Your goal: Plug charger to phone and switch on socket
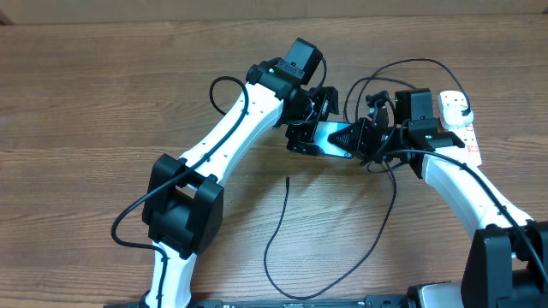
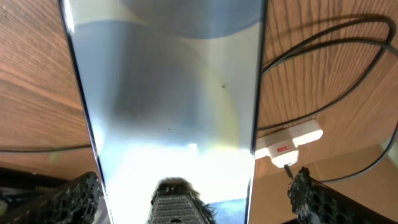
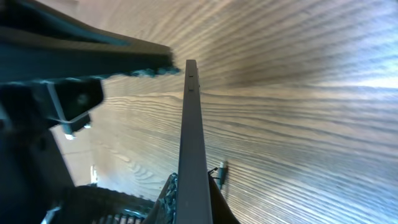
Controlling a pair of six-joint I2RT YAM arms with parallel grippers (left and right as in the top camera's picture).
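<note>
- The phone (image 1: 330, 137) is found right of the table's centre, between the two grippers. It appears tilted up off the wood, with its lit screen turned toward the left wrist camera.
- It is judged rigid, slim and fairly light, with smooth glass faces that may slip or be marked. A hold across the two flat faces near one end is judged best, with the charging port left uncovered.
- Such a hold is seen: the right gripper (image 3: 186, 196) is clenched on the phone, whose thin edge rises from between its jaws. Which end carries the port cannot be told.
- The left gripper (image 1: 306, 128) is released. Its fingers (image 2: 78, 196) are spread to either side of the screen, and a gap is visible on one side.
- The charger (image 1: 274, 235) is judged limp and light. Its connector tip (image 1: 287, 180) lies loose on the table (image 1: 103, 85), near the phone but apart from it, and is best pinched just behind the tip.
- The socket (image 1: 458, 115) lies beyond the right gripper, toward the table's right edge.
</note>
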